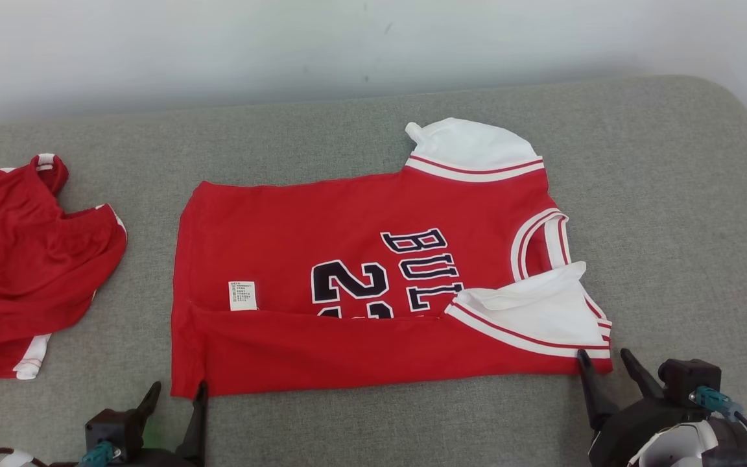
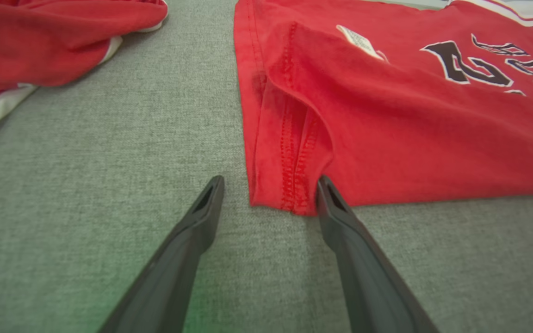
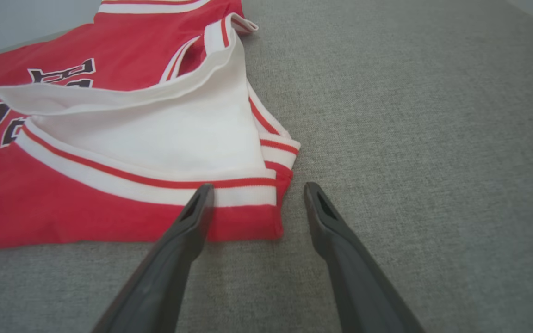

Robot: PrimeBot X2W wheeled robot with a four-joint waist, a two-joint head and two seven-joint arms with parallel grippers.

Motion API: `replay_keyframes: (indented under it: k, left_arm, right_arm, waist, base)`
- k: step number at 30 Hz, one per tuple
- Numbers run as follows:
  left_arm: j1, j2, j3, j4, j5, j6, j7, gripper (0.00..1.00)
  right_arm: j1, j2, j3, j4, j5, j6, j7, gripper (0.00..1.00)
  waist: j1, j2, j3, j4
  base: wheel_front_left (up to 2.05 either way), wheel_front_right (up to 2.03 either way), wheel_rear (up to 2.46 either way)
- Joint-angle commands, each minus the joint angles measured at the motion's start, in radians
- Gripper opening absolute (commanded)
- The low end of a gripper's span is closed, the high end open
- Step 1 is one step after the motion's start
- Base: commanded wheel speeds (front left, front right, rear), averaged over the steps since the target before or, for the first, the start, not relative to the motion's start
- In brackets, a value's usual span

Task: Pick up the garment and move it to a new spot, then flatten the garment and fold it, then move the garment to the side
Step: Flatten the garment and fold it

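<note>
The garment (image 1: 360, 285) is a red basketball jersey with white sleeves and dark lettering, lying flat on the grey cushion with its near long edge folded up over the front. My left gripper (image 1: 177, 397) stands open at the jersey's near left corner (image 2: 289, 194), the hem between its fingertips. At the near right corner (image 3: 257, 222), by the white sleeve (image 3: 155, 138), my right gripper (image 1: 602, 363) is open too, nothing pinched in its jaws.
A second red garment (image 1: 17, 272) lies crumpled at the cushion's left end. The grey cushion (image 1: 672, 214) has bare fabric to the right of the jersey and along the front edge. A pale wall runs behind.
</note>
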Motion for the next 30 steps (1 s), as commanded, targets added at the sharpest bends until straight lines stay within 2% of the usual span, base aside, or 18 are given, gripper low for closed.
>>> replay_keyframes:
  k: [1,2,3,4,5,6,11,16,24,30]
  left_arm:
    - [-0.011,0.003,-0.002,0.013,-0.003,-0.002,0.0,1.0]
    - [-0.014,0.003,-0.003,0.023,-0.004,-0.005,0.002,1.0]
    - [-0.016,0.002,-0.004,0.031,-0.007,-0.009,0.004,0.78]
    - [-0.018,0.001,-0.006,0.039,-0.007,-0.009,0.005,0.44]
    - [-0.023,0.0,-0.007,0.044,-0.006,-0.01,0.005,0.25]
    - [-0.029,-0.002,-0.008,0.047,-0.005,-0.012,0.004,0.0]
    - [0.006,-0.017,0.0,0.039,-0.025,-0.029,-0.006,0.0]
    - [0.077,-0.015,0.005,-0.015,-0.05,-0.033,-0.009,0.0]
    - [0.193,0.009,-0.001,-0.132,-0.061,-0.001,0.002,0.0]
    - [0.257,0.028,0.007,-0.195,-0.071,0.035,0.027,0.0]
  right_arm:
    - [-0.006,0.003,0.004,0.015,-0.002,0.001,0.002,1.0]
    - [-0.016,0.006,0.004,0.027,-0.001,0.001,0.001,0.95]
    - [-0.024,0.009,0.006,0.041,0.002,0.001,0.004,0.4]
    - [-0.027,0.012,0.01,0.054,0.004,0.001,0.008,0.0]
    - [-0.031,0.012,0.012,0.066,0.005,0.001,0.008,0.0]
    - [-0.036,0.012,0.009,0.075,0.007,0.001,0.0,0.0]
    - [-0.038,0.01,0.001,0.102,0.017,0.001,-0.032,0.0]
    - [0.023,-0.005,-0.043,0.061,0.037,0.0,-0.025,0.0]
    - [0.22,0.0,-0.124,-0.173,0.028,0.0,0.073,0.0]
    - [0.383,0.038,-0.159,-0.382,0.02,0.0,0.209,0.0]
  waist:
    - [0.0,0.0,0.002,0.001]
    - [0.0,0.0,0.003,0.001]
    - [0.0,0.0,0.004,0.002]
    - [0.0,0.0,0.005,0.003]
    - [0.0,0.0,0.006,0.003]
    - [0.0,0.0,0.006,0.005]
    - [0.0,0.0,-0.021,0.01]
    - [0.0,0.0,-0.068,0.019]
    - [0.0,0.0,-0.116,0.031]
    - [0.0,0.0,-0.134,0.031]
  base:
    - [0.0,0.0,0.0]
    - [0.0,0.0,0.0]
    - [0.0,0.0,0.0]
    - [0.0,0.0,0.0]
    - [0.0,0.0,0.0]
    - [0.0,0.0,0.0]
    - [0.0,0.0,0.0]
    - [0.0,0.0,0.0]
    - [0.0,0.0,0.0]
    - [0.0,0.0,0.0]
